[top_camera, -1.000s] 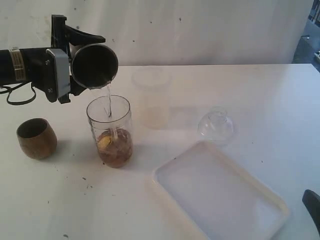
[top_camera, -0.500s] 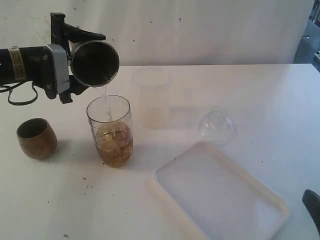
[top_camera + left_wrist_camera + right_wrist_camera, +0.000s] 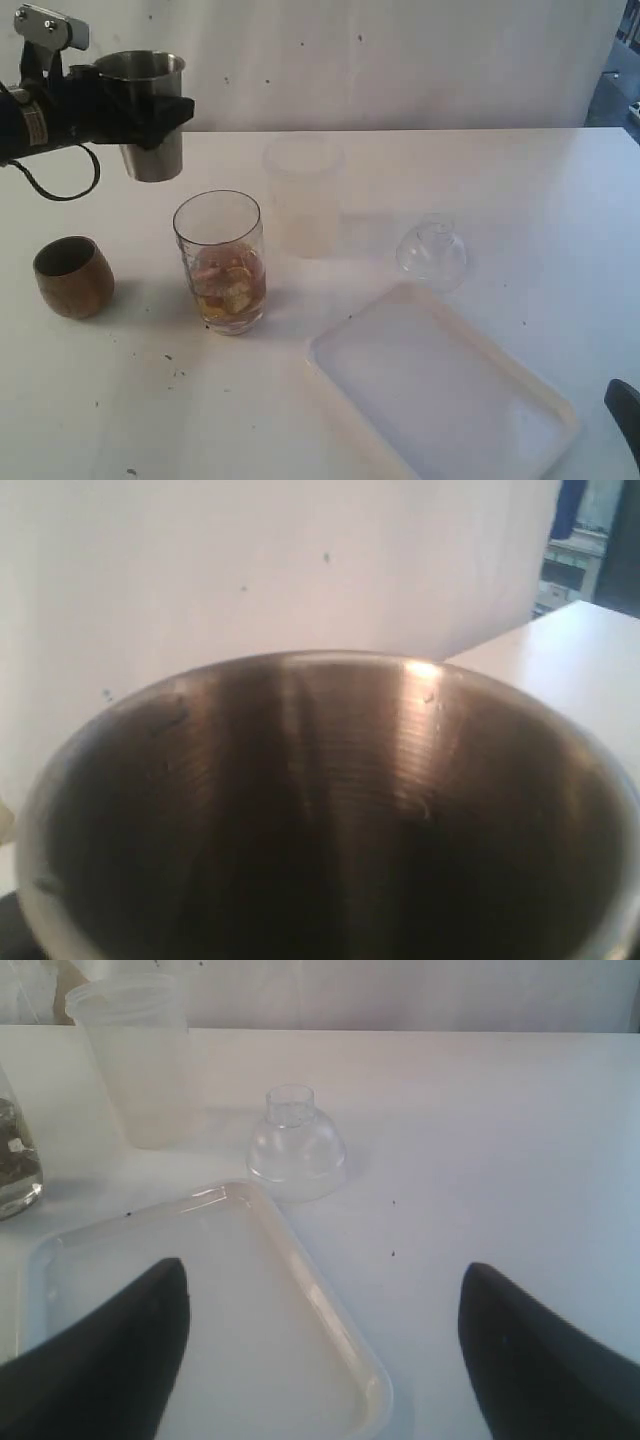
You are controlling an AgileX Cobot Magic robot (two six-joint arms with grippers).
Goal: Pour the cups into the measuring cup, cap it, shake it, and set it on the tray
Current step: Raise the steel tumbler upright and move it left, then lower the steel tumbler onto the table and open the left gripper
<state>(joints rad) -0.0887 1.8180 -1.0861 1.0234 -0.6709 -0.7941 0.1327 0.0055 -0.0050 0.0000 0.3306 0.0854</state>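
Left gripper (image 3: 160, 115) is clamped on the steel tumbler (image 3: 140, 72), which is held upright at the far left and is seen empty inside. Brownish liquid with pale pieces is contained in the uncapped measuring cup (image 3: 220, 262), right of the wooden cup (image 3: 72, 277). Right gripper (image 3: 322, 1265) is spread open to the right of the tray (image 3: 440, 400).
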